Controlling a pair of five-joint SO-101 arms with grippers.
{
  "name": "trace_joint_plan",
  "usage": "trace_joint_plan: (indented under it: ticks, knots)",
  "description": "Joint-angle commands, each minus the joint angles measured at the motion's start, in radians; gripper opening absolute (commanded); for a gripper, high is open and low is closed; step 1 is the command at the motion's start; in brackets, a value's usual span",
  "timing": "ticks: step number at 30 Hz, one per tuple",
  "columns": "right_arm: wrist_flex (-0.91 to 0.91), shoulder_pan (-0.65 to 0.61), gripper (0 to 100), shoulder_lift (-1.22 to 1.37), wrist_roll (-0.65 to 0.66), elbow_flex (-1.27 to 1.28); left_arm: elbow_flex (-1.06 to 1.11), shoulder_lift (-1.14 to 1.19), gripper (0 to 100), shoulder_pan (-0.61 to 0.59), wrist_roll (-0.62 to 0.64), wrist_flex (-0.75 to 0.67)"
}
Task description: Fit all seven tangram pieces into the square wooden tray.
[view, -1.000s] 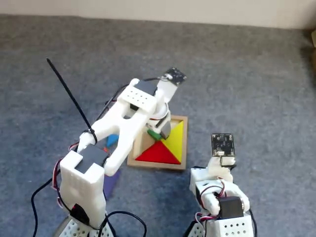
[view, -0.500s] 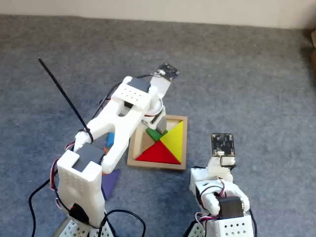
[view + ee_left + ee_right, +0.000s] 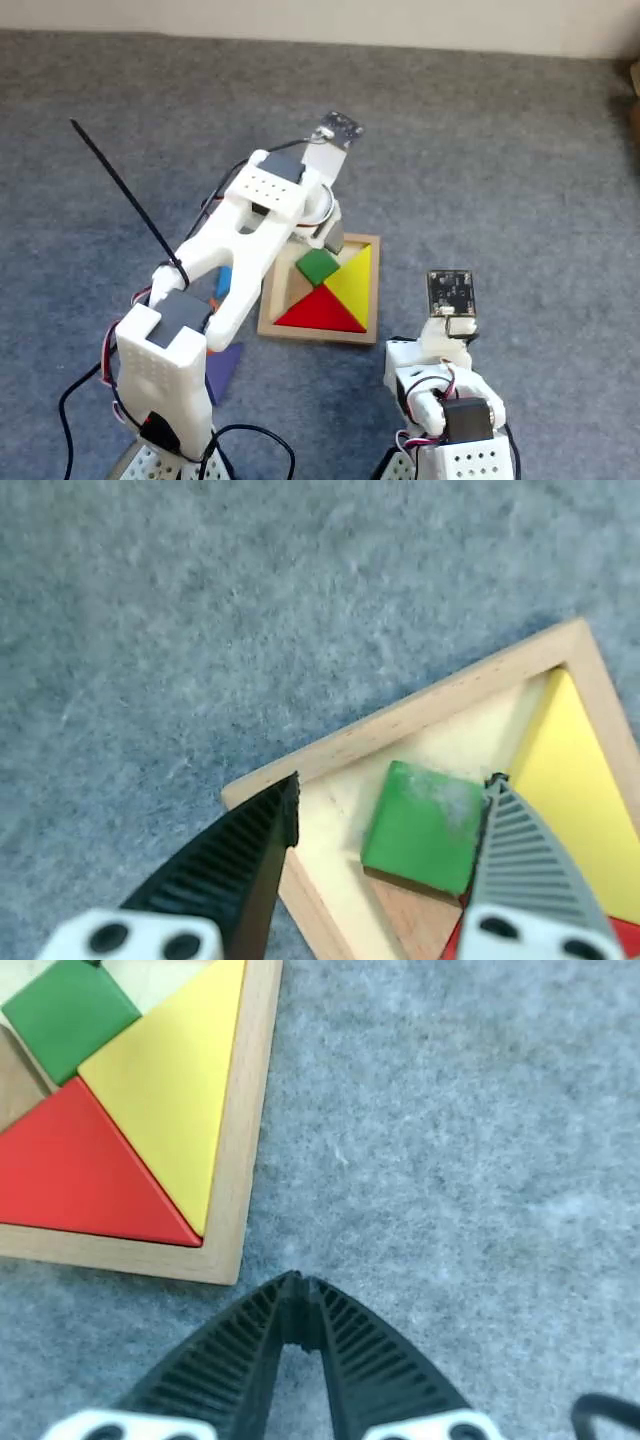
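Tray (image 3: pixel 316 335) of pale wood sits at the middle of the high view on the grey, carpet-like worktop (image 3: pixel 500 150). Inside it a red triangle (image 3: pixel 320 312) fills the lower part and a yellow triangle (image 3: pixel 356 280) the right part. A green square (image 3: pixel 318 266) lies flat just above the point where their tips meet, turned corner-up like a diamond. The upper-left part of the tray floor is bare pale wood.

From the lower left of the high view the white left arm (image 3: pixel 240 255) stretches up to the tray's upper-left corner. The left gripper (image 3: pixel 392 785) hangs over that corner with its jaws spread wide and nothing gripped. The green square shows between the fingers. The grey finger overlaps one edge of the square, so I cannot tell whether it touches. A brown patch (image 3: pixel 415 915) shows beside the square, possibly another piece or only darker tray floor.

Left of the tray, partly hidden by the left arm, a blue piece (image 3: pixel 226 283) and a purple piece (image 3: pixel 222 365) lie on the worktop outside the tray.

At the lower right of the high view the right arm (image 3: pixel 445 405) is folded back. The right gripper (image 3: pixel 297 1285) has its fingers pressed together with nothing between them, over bare worktop near the tray corner where the red and yellow triangles end.
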Motion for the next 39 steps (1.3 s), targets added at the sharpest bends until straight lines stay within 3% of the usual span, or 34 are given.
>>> trace_joint_plan:
  ticks: [1,10,18,28,39]
  knots:
    - [0.005,0.008,0.6,-0.012,0.009,0.125,-0.038,-0.008,28,0.001,0.014,-0.018]
    - [0.005,0.008,0.6,-0.012,0.009,0.125,-0.067,0.148,28,0.001,0.014,-0.014]
    - [0.005,0.008,0.6,-0.012,0.009,0.125,-0.05,0.107,21,0.005,0.008,0.086]
    - [0.005,0.008,0.6,-0.012,0.009,0.125,-0.05,0.094,21,0.016,0.008,0.253]
    - [0.005,0.008,0.6,-0.012,0.009,0.125,-0.048,0.024,21,0.001,0.014,0.273]
